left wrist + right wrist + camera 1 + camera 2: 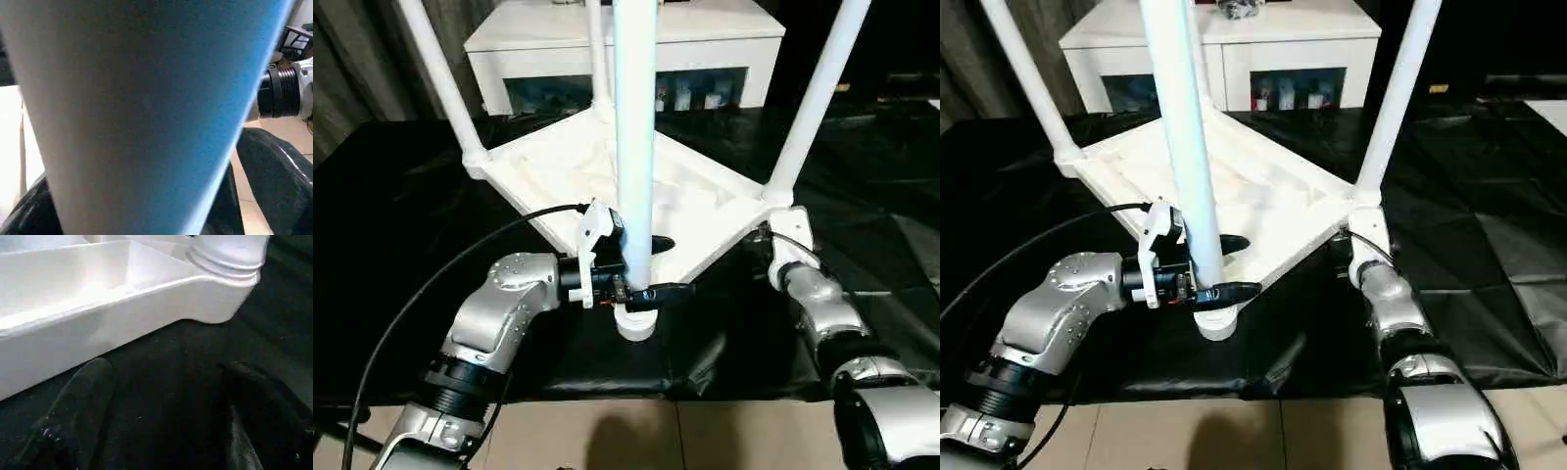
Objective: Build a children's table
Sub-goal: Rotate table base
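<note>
Upside down on the black-covered table (391, 225): the tabletop (685, 211), ribbed underside up, one corner pointing toward the robot. Standing upright at that near corner, the fourth leg (634, 127) — long axis vertical, foot in the near corner socket (635, 323); whether fully seated, not clear. Clamped around the leg just above the socket, the left claw (644, 266), fingers closed on the tube from the side. So the part sits right inside the claw, not ahead of it; any push or twist home would seem to run straight down that axis.

Beside the tabletop's right corner, under the right-hand leg (813, 103), the right claw (161, 406) — fingers spread wide, holding nothing, black covering between them, the tabletop's rim just beyond. Left arm clearly the working one.

Behind the tabletop, two more legs up: the left-hand leg (445, 83) and the far leg (598, 54), and further back a white cabinet (626, 54). All leg tops cut off; the left wrist view taken up by blurred tube, so grip contact hard to judge there.
</note>
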